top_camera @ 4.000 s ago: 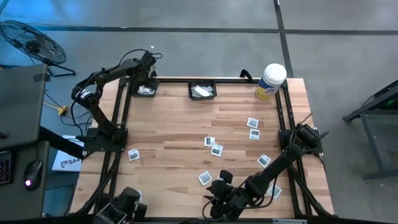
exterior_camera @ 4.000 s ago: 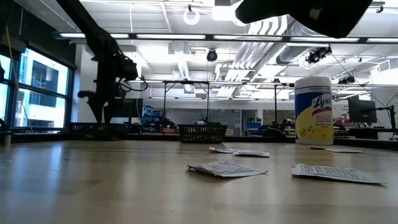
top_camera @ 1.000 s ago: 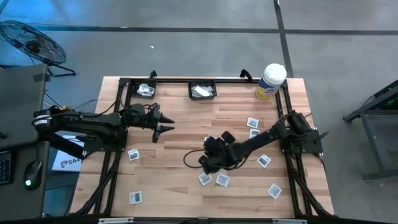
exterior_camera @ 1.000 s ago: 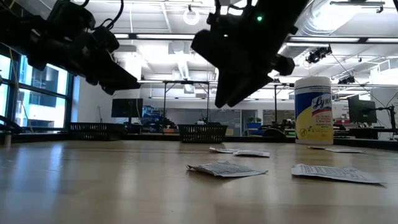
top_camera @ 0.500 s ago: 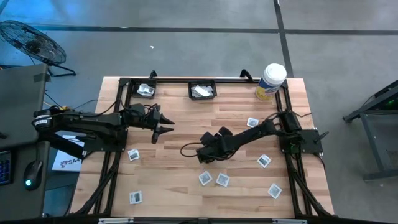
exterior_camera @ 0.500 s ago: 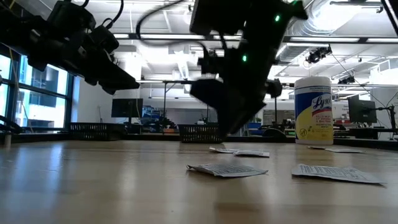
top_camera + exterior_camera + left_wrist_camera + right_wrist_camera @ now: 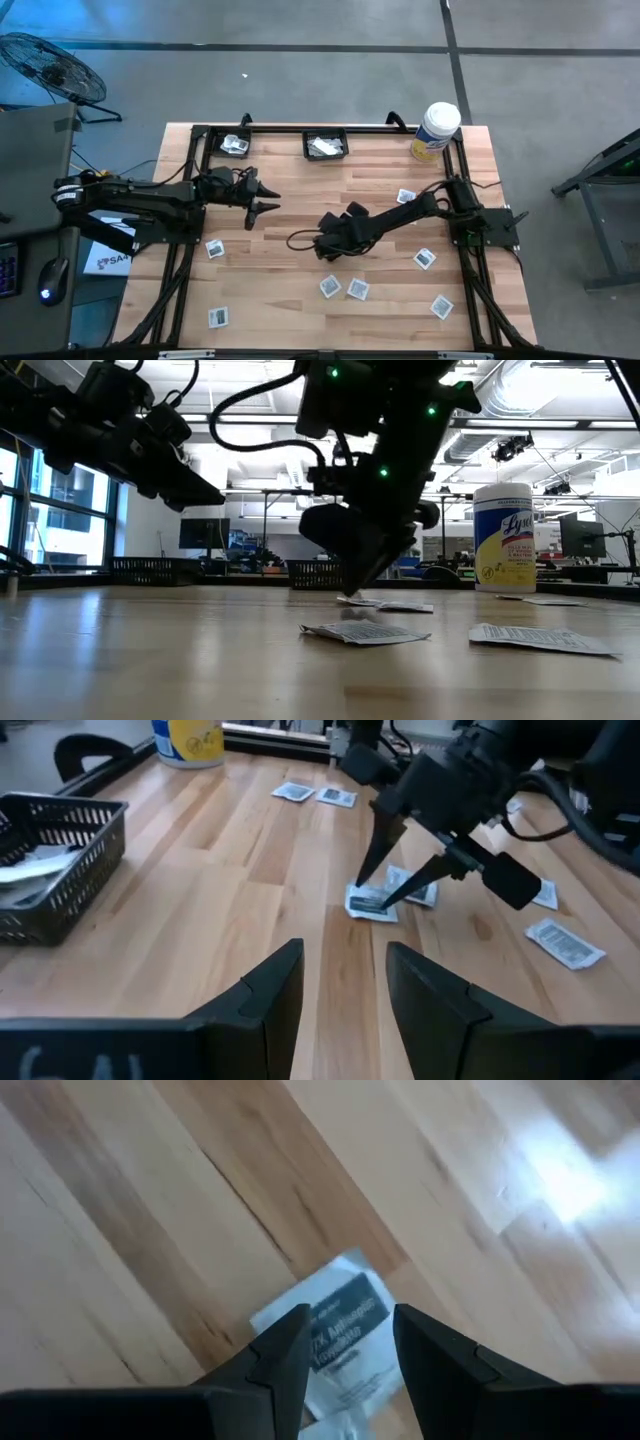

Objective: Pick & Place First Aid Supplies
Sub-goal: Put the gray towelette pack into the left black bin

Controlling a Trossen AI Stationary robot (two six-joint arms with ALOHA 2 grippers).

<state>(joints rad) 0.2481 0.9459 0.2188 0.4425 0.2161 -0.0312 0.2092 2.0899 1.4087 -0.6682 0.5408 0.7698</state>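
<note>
the two square packets (image 7: pixel 343 288) nearest the front edge of the tabletop (image 7: pixel 290 290) lay flat and untouched, with others scattered out to the right. just past them, near the middle, the right claw (image 7: pixel 405 885) had its tips pointed down over a white packet with a dark printed centre (image 7: pixel 335 1328), the two fingers standing apart on either side of it and nothing held between them. a second packet (image 7: pixel 422 892) lay touching or overlapping that one, hard to say which.

that was where i judged the trouble could come from. closing there might pinch both packets together, or the thin flat one might simply slide on the smooth wood and skid out from under the tips, so the claw would shut on air.

off to the left, the left claw (image 7: pixel 262 197) hung above the tabletop, fingers parted, empty, waiting.

farther back, two black baskets (image 7: pixel 325 145) sat along the far edge, each with a few white packets already inside, and a white tub with a yellow label (image 7: pixel 434 132) stood at the far right corner.
</note>
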